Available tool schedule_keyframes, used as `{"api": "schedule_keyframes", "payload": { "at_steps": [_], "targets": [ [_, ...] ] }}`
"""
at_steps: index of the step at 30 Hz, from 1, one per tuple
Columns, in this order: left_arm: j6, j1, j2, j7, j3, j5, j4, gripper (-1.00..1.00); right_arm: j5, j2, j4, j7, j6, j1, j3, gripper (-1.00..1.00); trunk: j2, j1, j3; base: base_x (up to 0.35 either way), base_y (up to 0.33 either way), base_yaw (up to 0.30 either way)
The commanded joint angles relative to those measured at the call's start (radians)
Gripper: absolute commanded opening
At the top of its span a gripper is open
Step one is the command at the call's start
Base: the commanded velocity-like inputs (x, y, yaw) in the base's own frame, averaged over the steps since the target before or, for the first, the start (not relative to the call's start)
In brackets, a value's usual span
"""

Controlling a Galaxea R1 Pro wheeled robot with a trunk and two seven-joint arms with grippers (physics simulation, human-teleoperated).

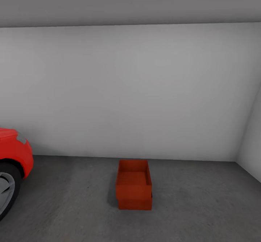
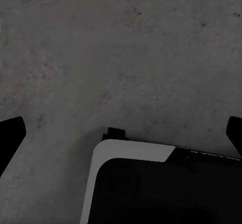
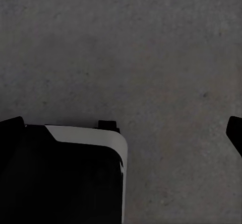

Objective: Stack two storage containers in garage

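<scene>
1. Red-orange bins, two: the upper bin [image 1: 133, 176] sits nested on the lower bin [image 1: 135, 203], on the grey concrete floor [image 1: 203, 205] of the garage, near the white back wall [image 1: 130, 90] and well apart from the red car [image 1: 12, 155].
2. Contents: the upper bin looks empty; the inside of the lower one is hidden beneath it.
3. Stack condition: the top bin appears set slightly off the lower one's outline. Judged risk: a nudge from the robot's base could slide or tip it.
4. Left claw [image 2: 121, 133]: fingertips at both picture edges, spread wide, holding nothing, above bare concrete and the robot's white-edged base [image 2: 131, 151].
5. Right claw [image 3: 121, 131]: likewise spread and empty.
6. Further risk: reaching in again could disturb a stack that looks finished.
</scene>
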Motion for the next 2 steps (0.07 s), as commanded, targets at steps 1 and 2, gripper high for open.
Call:
{"api": "schedule_keyframes", "payload": {
  "at_steps": [1, 2],
  "targets": [
    [-0.003, 0.000, 0.000, -0.004, -0.008, 0.011, 0.002, 1.00, 0.003, 0.000, 0.003, -0.005, -0.004, -0.001, 0.005, 1.00, 0.000, 0.000, 0.000, 0.000, 0.000, 0.000],
    [-0.003, 0.000, 0.000, -0.004, -0.008, 0.011, 0.002, 1.00, 0.003, 0.000, 0.003, -0.005, -0.004, -0.001, 0.005, 1.00, 0.000, 0.000, 0.000, 0.000, 0.000, 0.000]
  ]
}}
